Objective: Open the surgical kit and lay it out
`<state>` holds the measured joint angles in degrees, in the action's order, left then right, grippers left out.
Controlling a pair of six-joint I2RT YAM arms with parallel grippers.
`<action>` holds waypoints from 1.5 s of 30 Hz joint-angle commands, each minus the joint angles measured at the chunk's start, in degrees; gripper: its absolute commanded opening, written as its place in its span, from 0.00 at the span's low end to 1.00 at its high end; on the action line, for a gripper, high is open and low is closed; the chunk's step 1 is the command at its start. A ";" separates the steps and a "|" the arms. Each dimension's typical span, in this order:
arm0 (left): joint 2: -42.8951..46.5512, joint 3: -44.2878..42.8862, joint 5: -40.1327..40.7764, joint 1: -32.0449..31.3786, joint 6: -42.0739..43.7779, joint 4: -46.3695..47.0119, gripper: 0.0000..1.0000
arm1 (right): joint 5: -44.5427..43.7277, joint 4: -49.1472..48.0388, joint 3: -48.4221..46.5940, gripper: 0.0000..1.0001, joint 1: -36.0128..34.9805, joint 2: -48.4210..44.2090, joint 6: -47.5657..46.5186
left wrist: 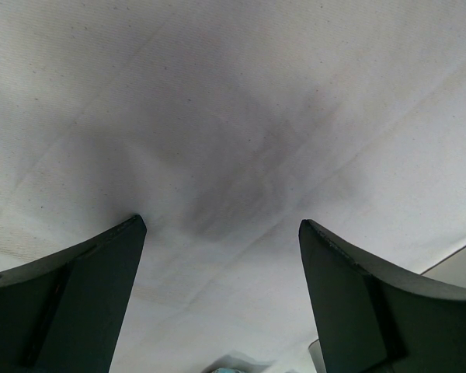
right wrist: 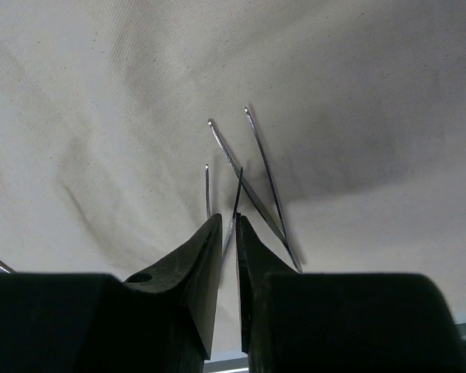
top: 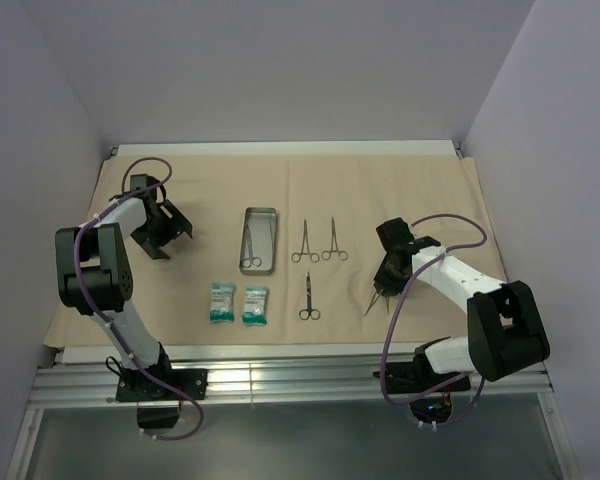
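The tan drape (top: 280,180) lies spread over the table. On it are the grey metal tray (top: 259,240) with ring-handled scissors inside, two ring-handled forceps (top: 318,242), another pair of scissors (top: 309,298) and two teal-white packets (top: 238,303). My right gripper (top: 383,288) is low over the drape, right of the scissors. In the right wrist view it (right wrist: 228,221) is shut on thin tweezers (right wrist: 238,190). A second pair of tweezers (right wrist: 256,194) lies on the drape just beyond. My left gripper (top: 170,243) is open and empty, left of the tray, and it shows open over bare drape (left wrist: 221,225).
The drape's front edge runs along the metal rail (top: 280,375) by the arm bases. Grey walls close the table at the left, back and right. A teal packet edge (left wrist: 233,365) shows at the bottom of the left wrist view.
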<state>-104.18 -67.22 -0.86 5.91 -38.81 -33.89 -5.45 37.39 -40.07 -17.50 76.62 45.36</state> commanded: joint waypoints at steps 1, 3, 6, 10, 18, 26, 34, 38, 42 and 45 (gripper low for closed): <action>-0.41 0.51 3.06 0.42 0.49 -0.39 0.89 | -0.44 -0.73 0.52 0.21 -0.26 -0.95 0.51; -0.23 0.34 3.15 0.41 0.66 -0.56 0.89 | -0.17 -1.52 0.87 0.21 -0.26 -0.07 0.51; -0.23 0.16 3.41 0.42 0.93 -0.91 0.89 | 0.00 -1.97 0.96 0.21 -0.26 1.24 0.69; -0.06 0.16 3.67 0.42 1.19 -1.00 0.89 | 0.36 -2.49 1.40 0.20 -0.35 1.87 0.87; -0.06 -0.37 4.38 0.42 1.89 -1.44 0.89 | 0.09 -2.49 1.32 0.17 -0.35 2.57 0.78; -0.50 -0.72 4.12 0.50 2.07 -1.18 0.89 | -1.49 -0.30 -1.06 0.05 -0.35 0.21 -3.43; -1.11 0.16 3.24 0.59 1.45 -0.39 0.88 | -1.14 -0.30 -2.20 0.02 -1.40 -2.00 -9.41; -1.20 0.16 3.15 0.50 1.54 -0.30 0.88 | -1.49 -0.29 -2.90 0.01 -2.28 0.28 -11.96; -1.02 0.07 3.50 0.59 1.72 -0.65 0.88 | -1.93 -1.17 -2.47 0.01 -2.54 1.51 -13.54; -0.76 0.07 3.76 0.59 1.89 -0.83 0.88 | -0.18 -2.49 -2.55 0.01 -2.72 2.04 -14.60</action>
<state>-104.09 -67.37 -0.01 5.93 -38.50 -34.17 -5.28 36.56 -40.88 -19.55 78.17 33.04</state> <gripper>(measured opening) 0.883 0.015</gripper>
